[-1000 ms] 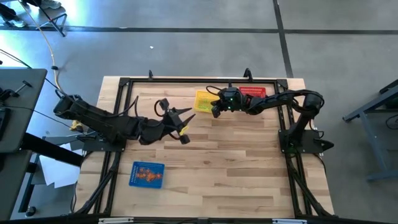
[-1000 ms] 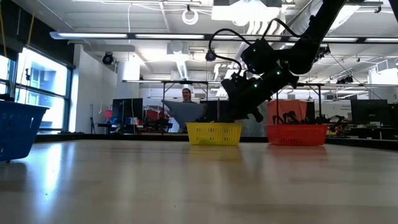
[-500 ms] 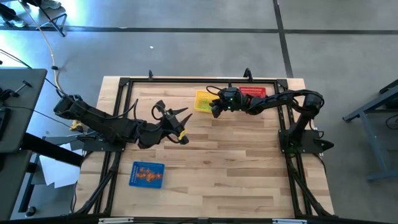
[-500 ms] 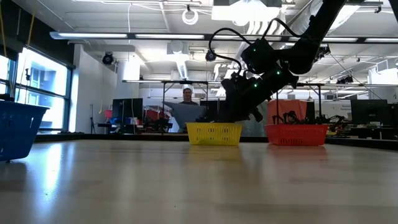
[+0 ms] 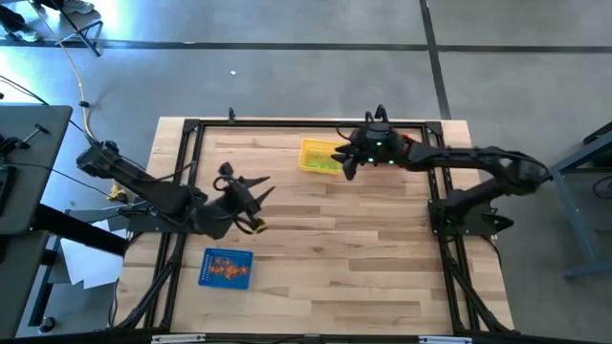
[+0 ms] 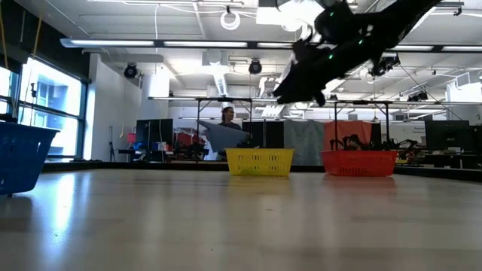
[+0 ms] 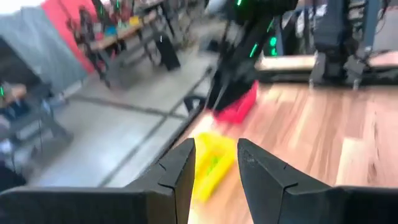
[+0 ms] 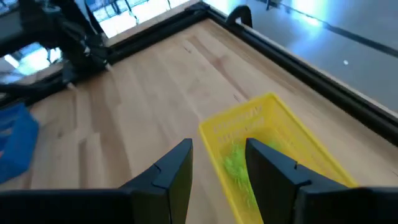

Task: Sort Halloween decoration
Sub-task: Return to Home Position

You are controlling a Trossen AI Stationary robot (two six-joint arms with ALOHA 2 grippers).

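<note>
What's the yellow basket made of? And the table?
The yellow basket looks like plastic mesh: bright, even colour, with a pattern of small holes in its wall. The table looks like pale wood planks, with grain lines and a faint sheen.

Blue basket [image 6: 19,158], yellow basket [image 6: 260,162], red basket [image 6: 359,162]
</note>
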